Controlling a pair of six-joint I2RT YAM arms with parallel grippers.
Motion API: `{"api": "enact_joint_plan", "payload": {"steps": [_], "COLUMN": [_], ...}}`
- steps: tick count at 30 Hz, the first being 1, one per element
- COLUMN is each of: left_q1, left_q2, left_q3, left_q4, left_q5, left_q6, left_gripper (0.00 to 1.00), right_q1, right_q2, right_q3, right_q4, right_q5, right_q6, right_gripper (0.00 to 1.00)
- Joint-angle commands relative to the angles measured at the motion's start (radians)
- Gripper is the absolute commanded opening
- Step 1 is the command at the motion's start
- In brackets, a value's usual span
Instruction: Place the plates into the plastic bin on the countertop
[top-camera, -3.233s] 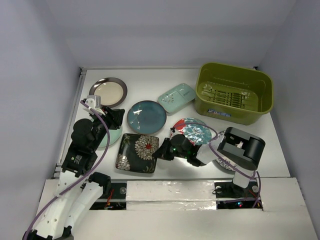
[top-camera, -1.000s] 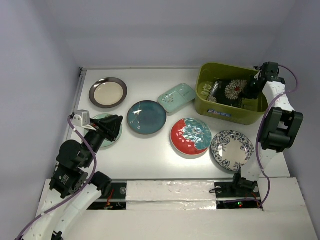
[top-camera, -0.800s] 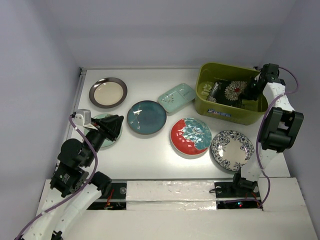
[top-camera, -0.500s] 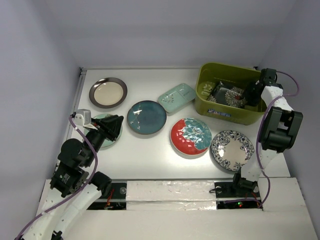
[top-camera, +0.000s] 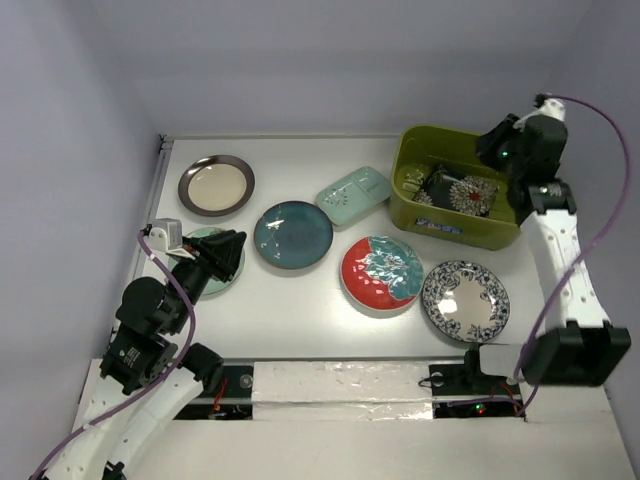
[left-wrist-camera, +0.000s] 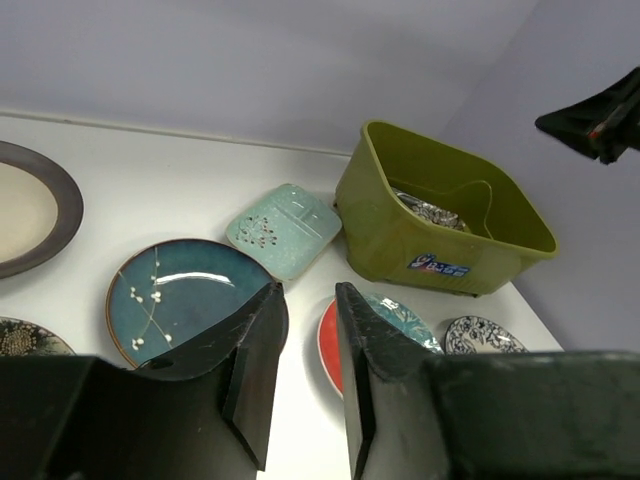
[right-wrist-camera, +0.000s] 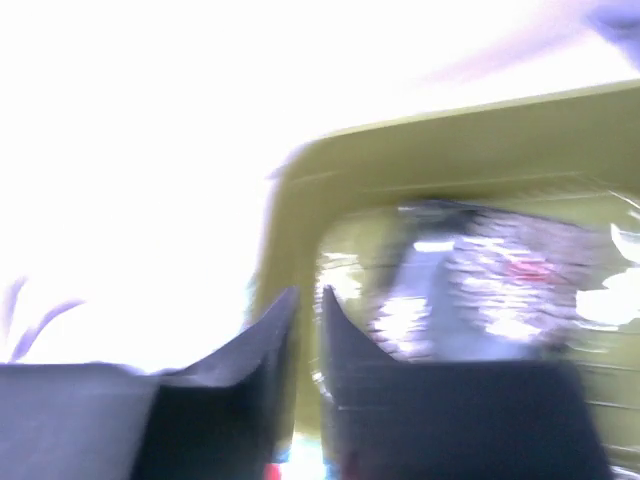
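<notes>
The black square floral plate (top-camera: 462, 190) lies inside the olive plastic bin (top-camera: 460, 228), also in the right wrist view (right-wrist-camera: 500, 280). My right gripper (top-camera: 488, 148) hovers above the bin's back right, empty, jaws a narrow gap apart (right-wrist-camera: 310, 295). My left gripper (top-camera: 235, 248) hangs over the mint round plate (top-camera: 222, 280), empty, jaws slightly apart (left-wrist-camera: 310, 300). On the countertop (top-camera: 300, 320) lie the dark teal plate (top-camera: 292, 233), the red-and-teal plate (top-camera: 381, 272), the blue-floral plate (top-camera: 465, 300), the mint rectangular plate (top-camera: 353, 195) and the metal-rimmed cream plate (top-camera: 216, 184).
A metal rail (top-camera: 160, 190) runs along the countertop's left edge. Pale walls close in the back and both sides. The left wrist view shows the bin (left-wrist-camera: 400, 235), the teal plate (left-wrist-camera: 185, 295) and the mint rectangular plate (left-wrist-camera: 284, 228) ahead.
My right gripper let go of the black floral plate, which dropped flat into the bin. The right arm then rose above the bin. The left arm has moved only a little.
</notes>
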Motion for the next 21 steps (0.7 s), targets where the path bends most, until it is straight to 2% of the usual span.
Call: {"api": "enact_joint_plan", "payload": {"steps": [1,2,3,6,9,11,14,15,17,18,21], "left_q1": [-0.008,-0.008,-0.008,-0.008,-0.008,-0.008,-0.008,-0.008,-0.008,-0.008,-0.008], "left_q2": [0.014,0.017,0.025,0.033,0.034,0.036,0.042,0.043,0.045,0.046,0.051], "left_q3": [0.012,0.012,0.014,0.014,0.015,0.017,0.018,0.018,0.017,0.018,0.018], "left_q4": [0.028,0.027,0.024,0.019,0.019,0.019,0.014,0.013,0.013,0.013,0.016], "left_q5": [-0.022,-0.028,-0.032,-0.039,-0.037,-0.048,-0.055,-0.056,-0.059,-0.059,-0.056], "left_q6": [-0.005,-0.005,-0.008,-0.017,-0.017,-0.016,-0.014,-0.014,-0.014,-0.013,-0.011], "left_gripper": [0.24,0.23,0.19,0.13,0.09,0.08,0.07,0.07,0.08,0.09,0.11], "right_q1": [0.163,0.264,0.320,0.532,0.706,0.765,0.817,0.817,0.826,0.827,0.827], "right_q2": [-0.088,-0.100,-0.108,-0.083,0.021,0.141,0.289,0.315,0.355,0.387,0.430], "right_q3": [-0.085,-0.144,-0.174,-0.269,-0.301,-0.286,-0.235,-0.226,-0.214,-0.206,-0.165], "right_q4": [0.109,0.136,0.187,0.279,0.366,0.389,0.402,0.412,0.422,0.417,0.374], "right_q5": [0.029,0.024,0.023,0.065,0.130,0.167,0.184,0.199,0.236,0.254,0.317], "right_q6": [0.049,0.061,0.098,0.163,0.226,0.244,0.294,0.320,0.345,0.356,0.356], "right_gripper": [0.11,0.02,0.00,0.00,0.00,0.03,0.15,0.23,0.33,0.46,0.49]}}
